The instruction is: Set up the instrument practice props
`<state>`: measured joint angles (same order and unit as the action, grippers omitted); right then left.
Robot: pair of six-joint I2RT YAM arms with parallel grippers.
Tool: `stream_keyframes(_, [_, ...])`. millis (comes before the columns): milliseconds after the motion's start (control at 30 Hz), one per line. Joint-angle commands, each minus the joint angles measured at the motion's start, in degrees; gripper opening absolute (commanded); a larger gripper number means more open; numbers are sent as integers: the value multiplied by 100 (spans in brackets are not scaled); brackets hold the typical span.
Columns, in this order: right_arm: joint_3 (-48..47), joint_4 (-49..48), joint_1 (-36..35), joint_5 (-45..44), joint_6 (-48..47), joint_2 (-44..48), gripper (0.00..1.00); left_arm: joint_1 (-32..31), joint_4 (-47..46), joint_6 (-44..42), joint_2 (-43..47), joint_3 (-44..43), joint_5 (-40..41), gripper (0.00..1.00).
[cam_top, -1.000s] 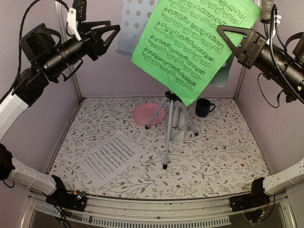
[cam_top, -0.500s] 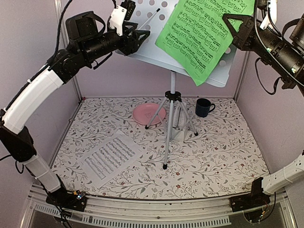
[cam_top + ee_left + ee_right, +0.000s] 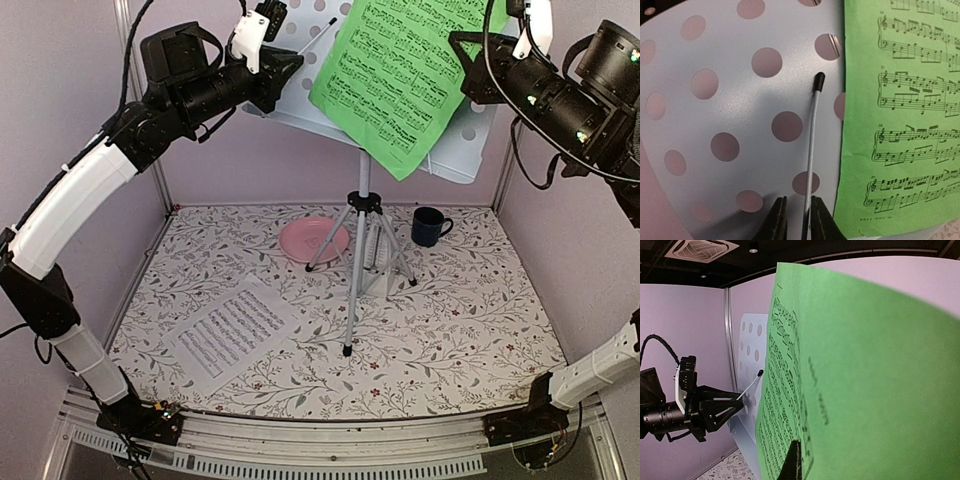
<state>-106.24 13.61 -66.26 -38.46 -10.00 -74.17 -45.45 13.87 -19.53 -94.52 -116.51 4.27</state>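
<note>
Noted green sheet [image 3: 400, 85] carried leftward since half a second before, together with right gripper [image 3: 462, 62], and covering more of the music stand [image 3: 305, 100] desk than then. Noted left gripper [image 3: 796, 220] narrowed over the same span, its arm parked much as before at the desk's lower left corner. Found right gripper clamped fully shut on the green sheet's right edge, holding it aloft and tilted in front of the perforated desk, lower corner hanging past the desk's bottom lip. Could not settle contact between paper and desk from any view. Found left gripper's jaws only a sliver apart, with thin white rod [image 3: 812, 150] running up between them, black tip pointing away, rod lying over the desk face just beside the sheet's left edge. Saw rod resting against one finger [image 3: 821, 222], a slit of gap remaining on the other side; no two-sided pinch visible. Recorded music stand upright on tripod legs, mid-table toward the back. Recorded white sheet [image 3: 235, 335] flat on floral table [image 3: 480, 320], front left, well apart from the legs. Glimpsed white metronome [image 3: 378, 262] behind the legs, partly hidden. Logged pink plate [image 3: 313, 240] just left of the tripod, dark mug [image 3: 430, 226] to its right, near back wall.
</note>
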Motion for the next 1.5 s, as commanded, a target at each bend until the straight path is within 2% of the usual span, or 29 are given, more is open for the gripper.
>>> stream_keyframes(0, [-143,-206,76,-8,-96,-42,0,149,-258,121,131,-2,-20,7])
stream_keyframes(67, [-143,-247,89,-43,-143,-69,0,151,-483,169,226,157,-37,0])
stream_keyframes(300, [-187,-362,172,-18,-250,-194,0,179,-1804,428,822,1373,-292,0])
stream_keyframes(433, [-343,-413,209,62,-320,-346,0,238,-2297,597,969,1718,-662,0])
stream_keyframes(800, [-1034,-584,365,570,-1052,-1089,0,320,-2421,558,852,1710,-1319,0])
stream_keyframes(1000, [-1306,-435,872,1355,-1020,-1340,0,337,-2492,500,815,1759,-1654,0])
stream_keyframes(1467, [-2110,-482,1053,2015,-1392,-2045,0,371,-2571,384,724,1798,-1974,0])
